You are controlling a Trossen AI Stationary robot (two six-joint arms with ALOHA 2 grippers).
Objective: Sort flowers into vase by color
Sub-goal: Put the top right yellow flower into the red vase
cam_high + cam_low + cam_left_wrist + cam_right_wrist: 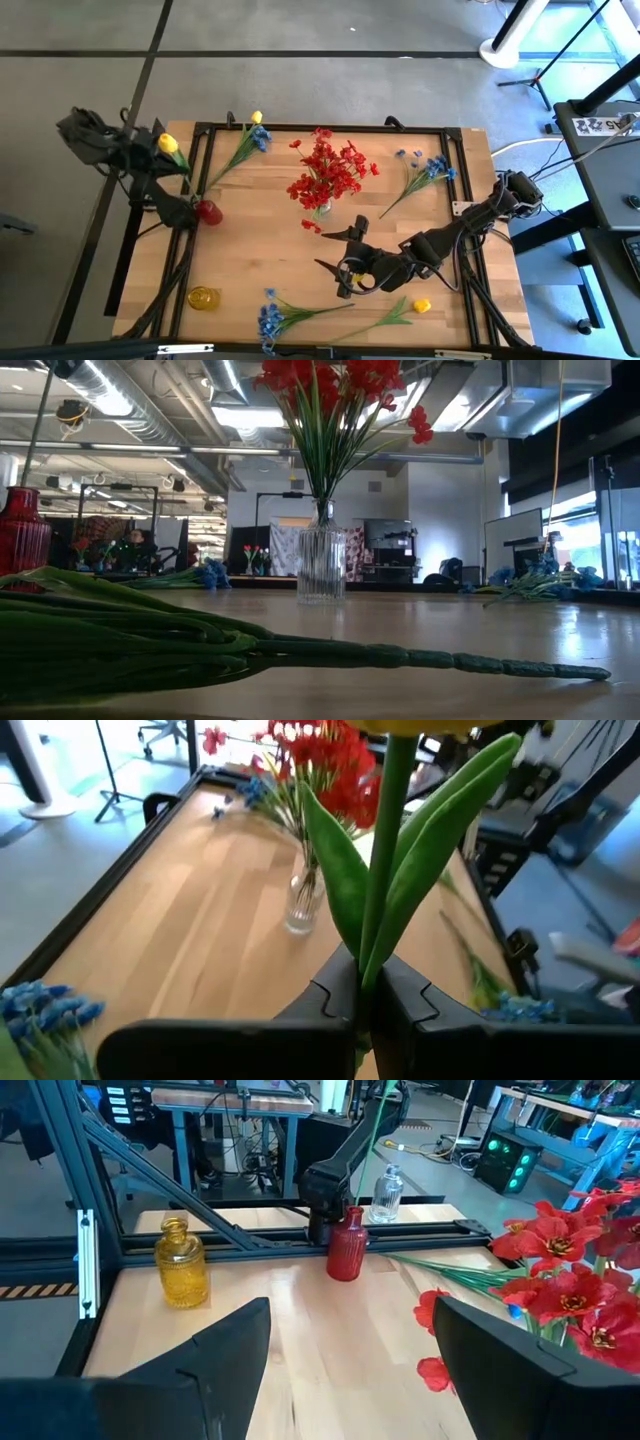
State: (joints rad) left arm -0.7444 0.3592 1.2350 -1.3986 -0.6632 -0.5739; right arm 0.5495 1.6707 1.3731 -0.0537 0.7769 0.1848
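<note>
From where I sit, the left gripper [178, 158] hangs at the far-left edge of the surface [250, 250], clenched on the stem of a yellow flower [168, 143] whose bloom sits out over the black frame rail [205, 140]; in the left wrist view its fingers [335, 1000] pinch the green stem just below the leaves. Just beside that gripper stands the red vase [208, 211], close to the left edge, and the yellow vase [203, 297] is near the front-left corner. A blue-and-yellow spray [245, 145] lies along the back-left edge, touching the rail. Between the two vases and the centre I see a broad stretch of bare wood. A blue spray [272, 318] lies at the front edge, with another yellow flower [405, 312] beside it to the right. At the middle, the clear vase [323, 207] holds the red flowers [328, 170], and a few red blooms hang out to one side. The right gripper [338, 252] is near that vase, fingers spread wide and grasping nothing, with open wood ahead of it. Another blue spray [422, 172] rests toward the back-right, close to the right edge.
</note>
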